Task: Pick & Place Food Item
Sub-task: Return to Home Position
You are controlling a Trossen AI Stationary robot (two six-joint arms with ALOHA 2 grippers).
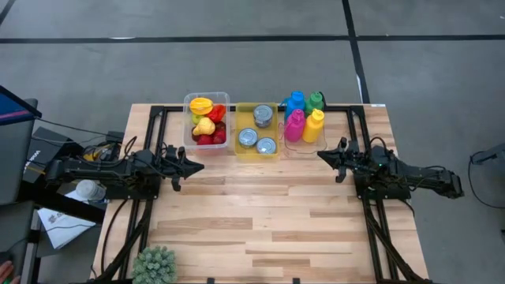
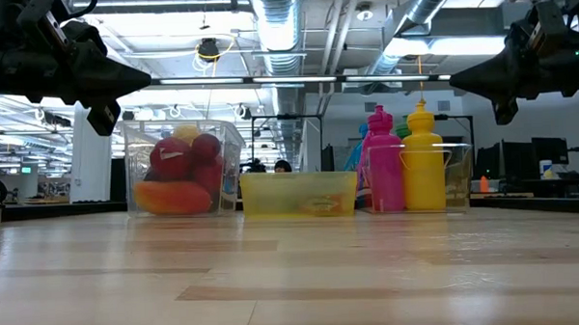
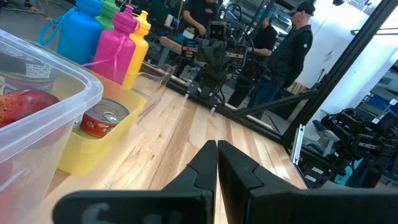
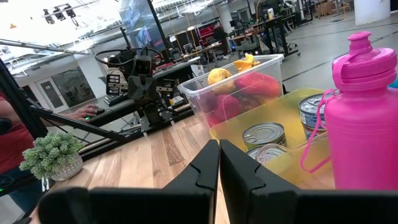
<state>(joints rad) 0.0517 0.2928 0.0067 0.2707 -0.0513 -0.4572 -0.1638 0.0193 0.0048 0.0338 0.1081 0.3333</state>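
Three bins stand in a row at the table's far edge. A clear bin (image 1: 207, 120) holds red and yellow fruit (image 4: 245, 84). A yellow bin (image 1: 257, 130) holds three cans (image 4: 264, 134). A third clear bin holds blue, green, pink and yellow bottles (image 1: 304, 117). My left gripper (image 1: 199, 166) hovers shut above the table's left side, pointing level toward the right, with nothing in it. My right gripper (image 1: 321, 155) hovers shut at the right side, pointing left, also with nothing in it. The shut fingertips show in the left wrist view (image 3: 216, 146) and right wrist view (image 4: 219, 144).
A small green potted plant (image 1: 155, 265) sits at the table's near left corner. Bare wooden tabletop (image 1: 268, 213) lies between the two arms. People stand in the room beyond the table's right side (image 3: 292, 50), and a hand shows beyond its left side (image 4: 81, 112).
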